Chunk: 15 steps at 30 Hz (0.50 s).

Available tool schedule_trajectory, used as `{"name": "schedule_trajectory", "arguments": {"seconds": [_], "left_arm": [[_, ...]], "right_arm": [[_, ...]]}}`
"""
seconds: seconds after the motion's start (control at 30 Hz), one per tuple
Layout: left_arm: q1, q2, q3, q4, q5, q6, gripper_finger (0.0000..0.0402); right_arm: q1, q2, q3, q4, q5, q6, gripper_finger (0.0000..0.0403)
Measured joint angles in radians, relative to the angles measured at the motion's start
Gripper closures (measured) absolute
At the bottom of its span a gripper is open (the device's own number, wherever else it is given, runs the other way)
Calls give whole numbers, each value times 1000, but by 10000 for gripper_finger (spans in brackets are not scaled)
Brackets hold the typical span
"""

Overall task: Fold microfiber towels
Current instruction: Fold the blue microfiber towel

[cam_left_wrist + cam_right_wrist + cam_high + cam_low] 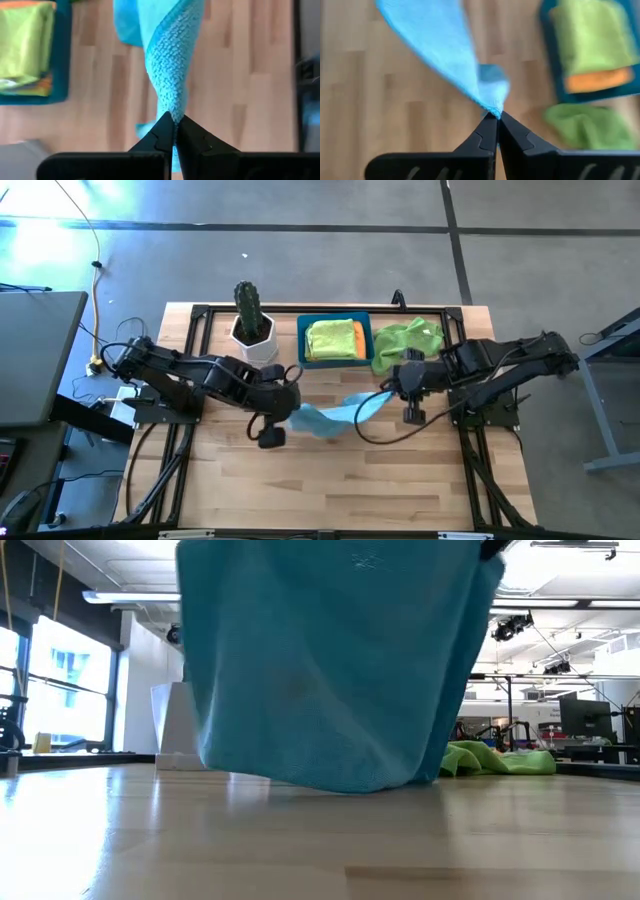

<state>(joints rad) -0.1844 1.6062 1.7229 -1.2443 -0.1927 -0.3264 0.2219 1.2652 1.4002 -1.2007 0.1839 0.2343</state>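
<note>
Above the middle of the wooden table (240, 480), we are holding the light blue towel (335, 413) stretched between both grippers. Our left gripper (174, 131) is pinching one corner tight, and our right gripper (496, 125) is clamping the opposite corner. Between them the cloth is sagging, its lower edge hanging just above the tabletop in the low view. Behind it, the blue bin (304, 340) is holding folded lime green and orange towels, a crumpled lime green towel (405, 340) is lying just beside the bin, and a potted cactus (250, 320) is standing on the bin's other side. Bare wood is stretching open toward the near edge.
</note>
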Motion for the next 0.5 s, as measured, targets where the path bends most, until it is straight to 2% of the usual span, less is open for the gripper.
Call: {"name": "schedule_trajectory", "arguments": {"seconds": [0.17, 0.37, 0.5], "left_arm": [[28, 0, 0, -46, -199, 109, 397], [97, -20, -1, -47, -440, 164, 397], [133, -25, -1, -47, -473, 188, 397]], "right_arm": [[-64, 0, 0, 14, 170, -92, 403], [-211, 0, 0, 91, 235, -180, 403], [-287, 0, 0, 113, 240, -245, 403]]}}
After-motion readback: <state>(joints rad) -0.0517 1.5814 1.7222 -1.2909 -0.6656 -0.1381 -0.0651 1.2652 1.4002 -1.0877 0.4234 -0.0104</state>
